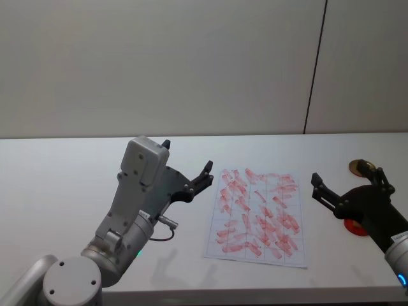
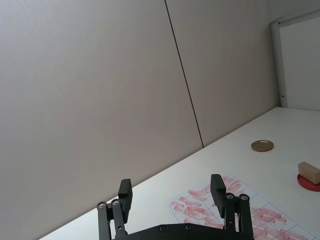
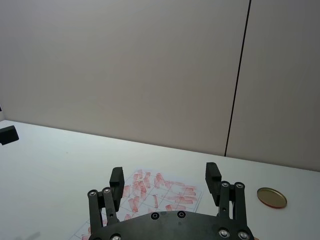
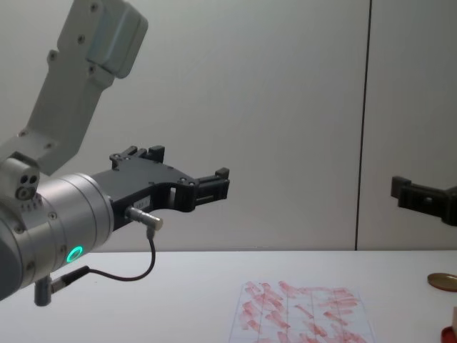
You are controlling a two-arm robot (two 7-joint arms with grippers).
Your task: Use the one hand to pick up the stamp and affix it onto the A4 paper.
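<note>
The stamp [image 2: 309,171] is a small pale wooden block sitting on a red pad [image 2: 306,183] on the counter [image 1: 64,178], just off the right edge of the paper [image 1: 258,213], with a gold lid [image 2: 262,145] farther back. It looks light and rigid to me, so crushing isn't a worry, but it's small and could tip or twist if pinched off-centre. I'd grab its two long flat sides. The right hand [image 1: 346,178] hovers above that pad, fingers spread apart, empty. The left hand [image 1: 188,159] hangs up left of the paper, also spread and holding nothing.
</note>
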